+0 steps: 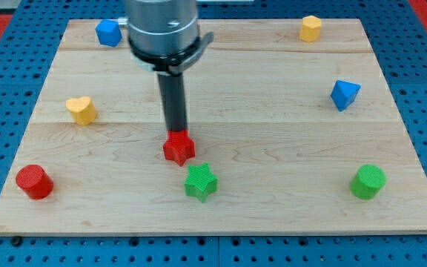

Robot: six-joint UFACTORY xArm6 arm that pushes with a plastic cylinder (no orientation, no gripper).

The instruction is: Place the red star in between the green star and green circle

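Camera view: red star (179, 147), ridged and glossy, sitting near board (273, 89) centre, just above-left of green star (200, 182), well apart from green circle (368, 182) at right. My tip (176, 133) touching its top edge; no jaws, grasping nothing.

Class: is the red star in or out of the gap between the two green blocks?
Out: the red star sits up-left of the green star, not toward the green circle.

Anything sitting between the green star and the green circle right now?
No: camera view shows bare board between green star and green circle. Red star sits up-left of the green star, my tip touching it.
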